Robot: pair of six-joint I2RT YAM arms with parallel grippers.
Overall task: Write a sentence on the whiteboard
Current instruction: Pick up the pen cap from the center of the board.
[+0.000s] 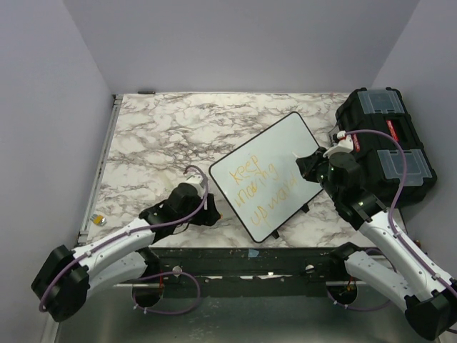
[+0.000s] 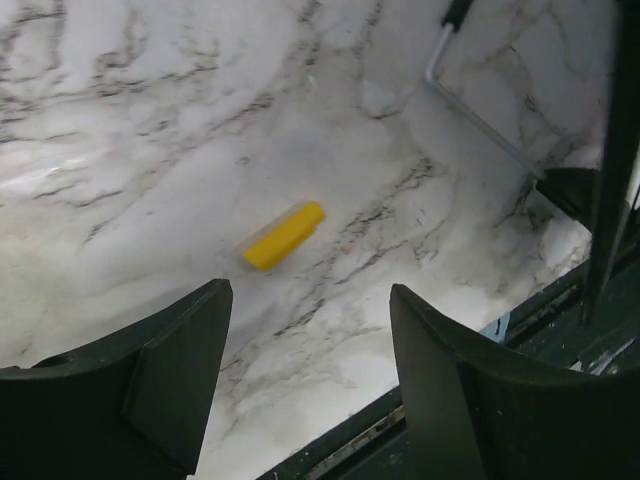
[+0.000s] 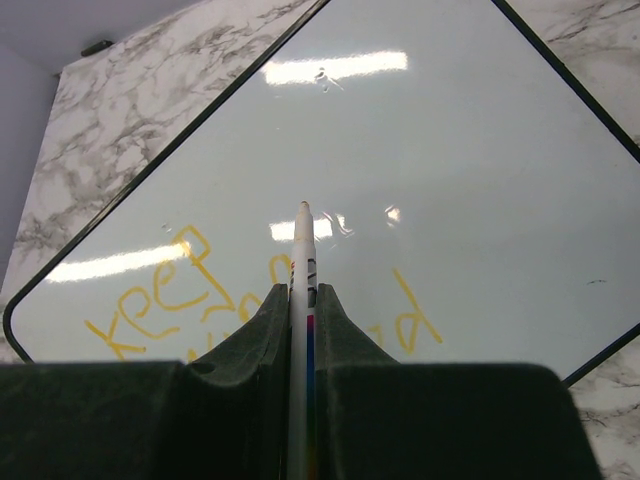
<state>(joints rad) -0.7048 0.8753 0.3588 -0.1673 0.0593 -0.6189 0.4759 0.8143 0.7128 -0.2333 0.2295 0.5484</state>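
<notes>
Nearest to us in the right wrist view, the right gripper point(image 3: 300, 300) has its dark fingers pressed tight on a marker point(image 3: 301, 260), a slim white barrel with a coloured band. Its lower length is buried between the fingers. The tip stands over the whiteboard point(image 3: 450, 150), but we cannot tell whether it touches the surface.

In the left wrist view the left gripper point(image 2: 310, 330) hangs low over the table with its jaws spread and nothing between them. Just beyond lies a small yellow cap-like piece point(image 2: 285, 235), flat on the stone pattern.

From above, the arm bases sit at the near edge. The left gripper point(image 1: 207, 214) is just off the whiteboard's point(image 1: 285, 143) near-left corner. The right gripper point(image 1: 308, 166) reaches over its right side. The board stands propped at a tilt and turned at an angle, right of the table's centre.

The sentence point(image 1: 260, 187) runs in three faint yellow-orange lines. We read "keep" point(image 3: 170, 290) first. The lines below it look like "moving" and "upward".

The table point(image 1: 164, 136) is white marble with grey veins, enclosed by plain pale lavender walls point(image 1: 235, 43).

At the far right a black toolbox point(image 1: 385, 143) stands just beside the board. We cannot make out what is inside its two clear-lidded top compartments.
</notes>
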